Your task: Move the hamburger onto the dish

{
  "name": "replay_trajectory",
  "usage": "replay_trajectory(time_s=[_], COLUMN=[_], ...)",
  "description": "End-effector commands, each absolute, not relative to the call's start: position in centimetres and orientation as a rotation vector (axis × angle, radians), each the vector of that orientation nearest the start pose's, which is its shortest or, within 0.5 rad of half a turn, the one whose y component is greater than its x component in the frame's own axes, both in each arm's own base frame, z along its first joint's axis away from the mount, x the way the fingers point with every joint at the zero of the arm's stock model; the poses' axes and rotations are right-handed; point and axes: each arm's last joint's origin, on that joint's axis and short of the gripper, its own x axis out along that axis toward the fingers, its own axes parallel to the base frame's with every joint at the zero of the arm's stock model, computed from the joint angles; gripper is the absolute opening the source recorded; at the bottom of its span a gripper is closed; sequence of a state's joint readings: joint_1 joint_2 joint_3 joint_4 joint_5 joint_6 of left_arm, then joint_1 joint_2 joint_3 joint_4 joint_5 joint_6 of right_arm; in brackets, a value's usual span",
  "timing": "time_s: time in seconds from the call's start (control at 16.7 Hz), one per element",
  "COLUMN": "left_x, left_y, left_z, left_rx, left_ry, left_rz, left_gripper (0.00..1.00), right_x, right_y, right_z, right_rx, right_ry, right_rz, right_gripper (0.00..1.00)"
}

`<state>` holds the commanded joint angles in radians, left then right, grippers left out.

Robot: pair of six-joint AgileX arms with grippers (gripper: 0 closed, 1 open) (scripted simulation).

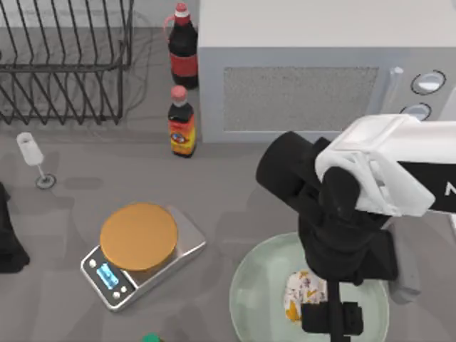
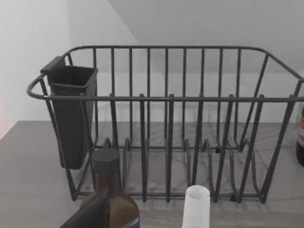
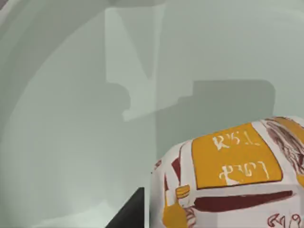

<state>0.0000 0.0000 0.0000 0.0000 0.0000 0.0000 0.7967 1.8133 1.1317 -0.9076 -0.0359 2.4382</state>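
1. Hamburger (image 1: 299, 296) first: you can see it as a small cream-white lump with orange-yellow patches lying inside the dish (image 1: 256, 285), toward the middle of the plate's floor.
2. Your landmark is that dish, the wide pale mint-green plate with a raised rim at the near edge of the table, right of centre in the top view.
3. Your right gripper (image 1: 329, 313) hangs directly over the dish, its black wrist and white forearm reaching in from the dish's right side and covering the plate's centre and right part.
4. In the right wrist view you see the hamburger (image 3: 237, 190) close up against the dish's pale green floor (image 3: 71, 142), with one dark finger (image 3: 128, 213) just beside the wrapper's edge. You cannot tell from these pictures whether the right fingers are parted or pressed on the hamburger.
5. Your left arm is parked well to the left of the dish, a dark shape at the table's left edge. I cannot tell how its fingers stand.
6. Left of the dish you have a silver scale (image 1: 146, 260) carrying a flat orange-tan disc (image 1: 138, 236).
7. Beyond the dish stands a grey microwave (image 1: 320, 78), with two dark sauce bottles (image 1: 181, 122) at its left side.
8. Farther off, past the scale from the dish, you see a wire dish rack (image 1: 64, 60) and a small wine glass (image 1: 32, 158) in front of it.
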Motion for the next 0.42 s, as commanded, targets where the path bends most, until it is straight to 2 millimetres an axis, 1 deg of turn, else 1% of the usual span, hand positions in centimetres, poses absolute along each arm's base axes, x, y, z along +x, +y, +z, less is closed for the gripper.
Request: replay_trajectory(time_s=[0.06, 0.12, 0.42], left_x=[10.57, 10.57, 10.57], left_y=[-0.12, -0.12, -0.12], left_z=[16.00, 16.00, 16.00], left_rx=[0.000, 0.000, 0.000], left_ry=[0.000, 0.000, 0.000], left_rz=[0.000, 0.000, 0.000], left_gripper=[1.00, 1.00, 1.00], right_x=[21.83, 21.83, 21.83], right_y=[22.77, 22.77, 22.77], right_z=[14.92, 14.92, 14.92], right_rx=[1.248, 1.248, 1.248], right_ry=[1.214, 1.214, 1.214], right_rz=[-1.283, -1.283, -1.283], right_gripper=[0.98, 1.00, 1.00])
